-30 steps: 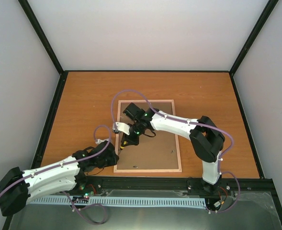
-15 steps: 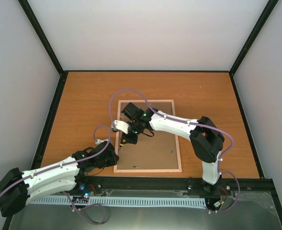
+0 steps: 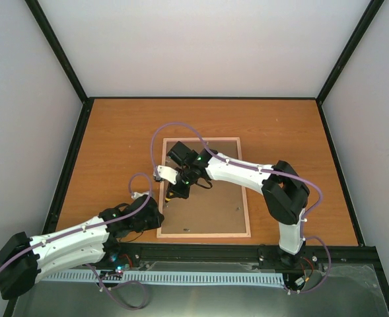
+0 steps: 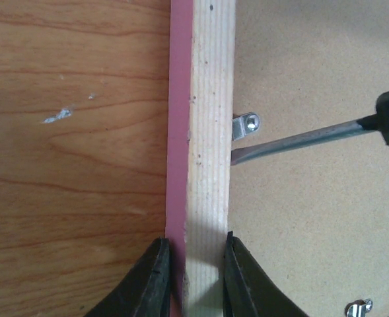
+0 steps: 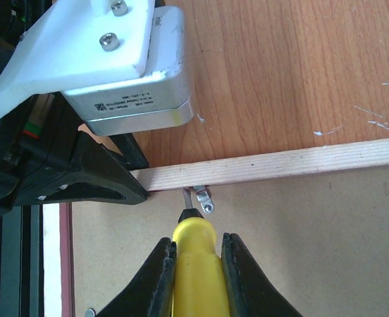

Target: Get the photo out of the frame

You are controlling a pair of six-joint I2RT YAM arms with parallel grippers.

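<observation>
Frame (image 3: 207,234): lay face down on table (image 3: 115,145), towards its near edge, brown backing board (image 3: 214,205) uppermost; position unchanged from a second before. Left gripper (image 4: 194,239): fingers pinched the frame's left rail close to the near corner. Right gripper (image 5: 197,239): fingers clamped on yellow-handled screwdriver (image 5: 194,264), blade tip at metal tab (image 5: 204,198) beside that rail; wrist had shifted only slightly.

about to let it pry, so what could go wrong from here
The screwdriver tip sits at the small metal tab; it could slip off and gouge the backing board.
The left jaws pinch just one rail of the frame, so prying might shift or lift it.
</observation>
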